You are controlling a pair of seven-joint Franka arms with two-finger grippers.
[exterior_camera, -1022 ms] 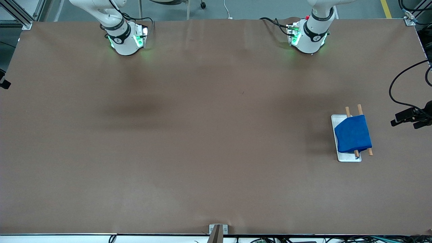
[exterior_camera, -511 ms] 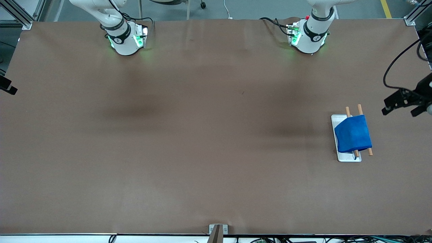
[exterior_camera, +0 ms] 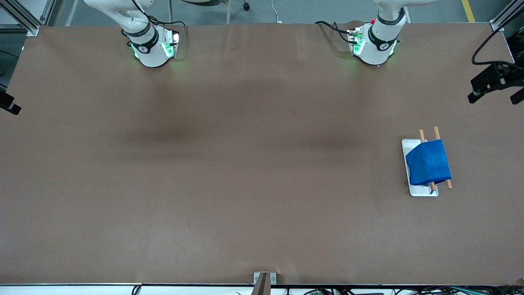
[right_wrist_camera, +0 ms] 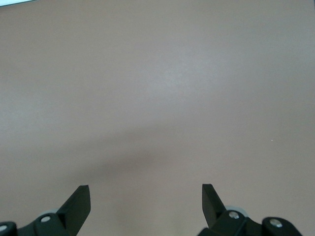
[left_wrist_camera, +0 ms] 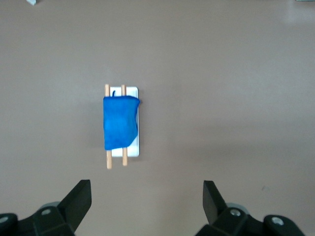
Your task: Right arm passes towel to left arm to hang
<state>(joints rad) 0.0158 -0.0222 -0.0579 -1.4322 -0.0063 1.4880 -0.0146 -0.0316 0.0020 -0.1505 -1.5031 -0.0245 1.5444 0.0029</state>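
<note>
The bright blue towel (exterior_camera: 428,163) hangs folded over two wooden rods (exterior_camera: 436,132) on a white tray (exterior_camera: 421,191) at the left arm's end of the table. My left gripper (exterior_camera: 494,96) is open and empty, high over the table's edge at that end. In the left wrist view (left_wrist_camera: 147,194) it looks down on the towel (left_wrist_camera: 119,123), the rods (left_wrist_camera: 109,162) and the tray (left_wrist_camera: 136,147). My right gripper (right_wrist_camera: 146,196) is open and empty over bare brown table. Only a black part of it (exterior_camera: 7,105) shows at the front view's edge.
The two arm bases (exterior_camera: 153,49) (exterior_camera: 374,47) stand along the table's edge farthest from the front camera. A small metal bracket (exterior_camera: 264,278) sits at the table's edge nearest that camera. Black cables (exterior_camera: 481,45) hang by the left gripper.
My left gripper has drawn away from the towel on its rods, toward the bases' side of the table. The towel has not moved, and the right gripper has moved only slightly.
</note>
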